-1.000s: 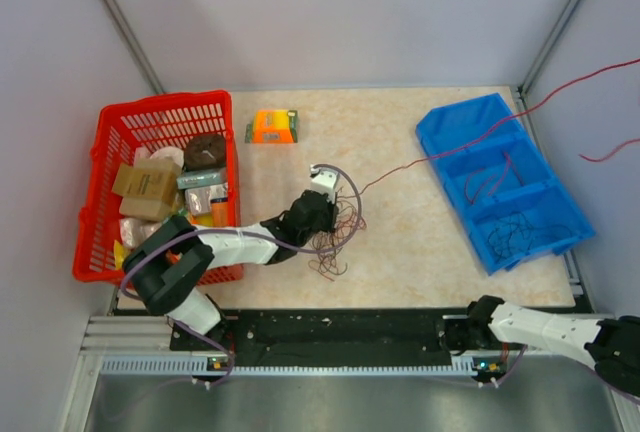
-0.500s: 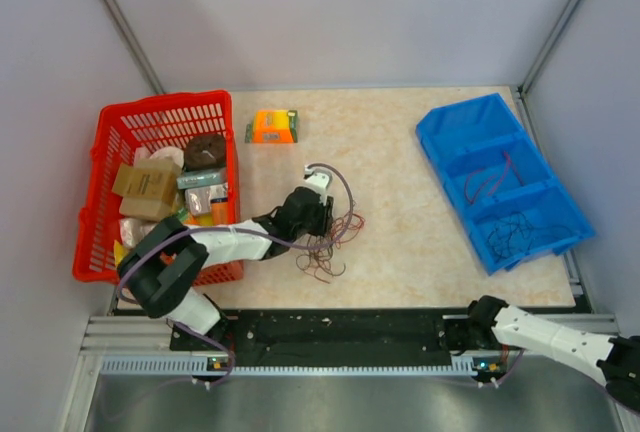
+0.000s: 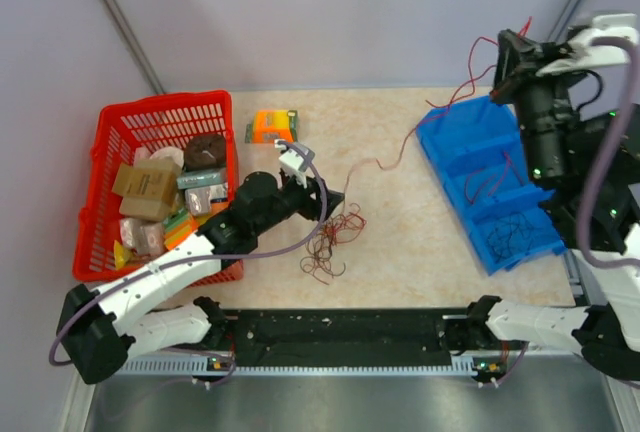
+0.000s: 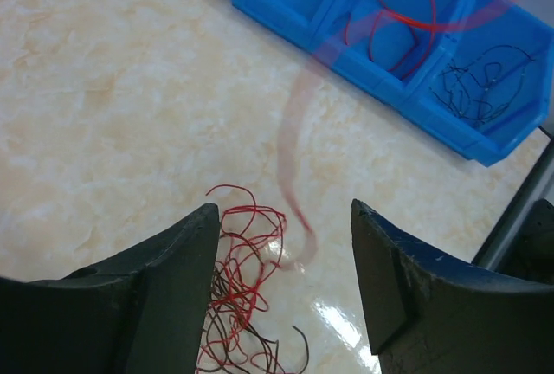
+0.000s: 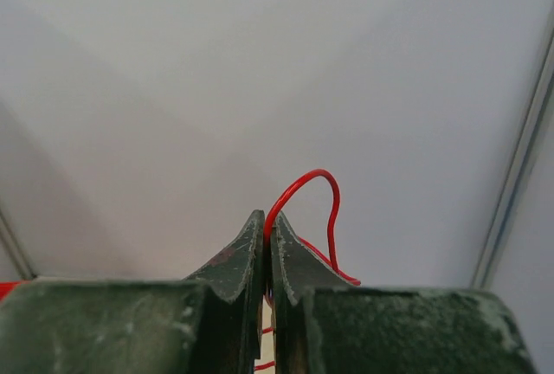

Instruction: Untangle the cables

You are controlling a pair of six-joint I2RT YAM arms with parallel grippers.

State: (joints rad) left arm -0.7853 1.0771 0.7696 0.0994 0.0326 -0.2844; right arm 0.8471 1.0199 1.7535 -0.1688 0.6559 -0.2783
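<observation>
Extraction step, one strand at a time. Right gripper [image 5: 267, 234] is held high above the blue bin [image 3: 450, 142], fingers pressed together on a red wire [image 5: 322, 185] that loops out past the tips. From there the wire slopes down over the table [image 3: 400, 252] and appears to end in the cable bundle [image 3: 330, 240], which lies on the table well under the left gripper [image 4: 284, 218]. Left fingers are spread and hold nothing, with the bundle well below them. I judge the strand not yet free. Next move, as I see it: close the left on the bundle to anchor it, draw the right further up and away until the tail slips out, then drop it in the bin's middle compartment beside the sorted red wire [image 4: 402, 2]. Risk: the whole knot lifts with it
</observation>
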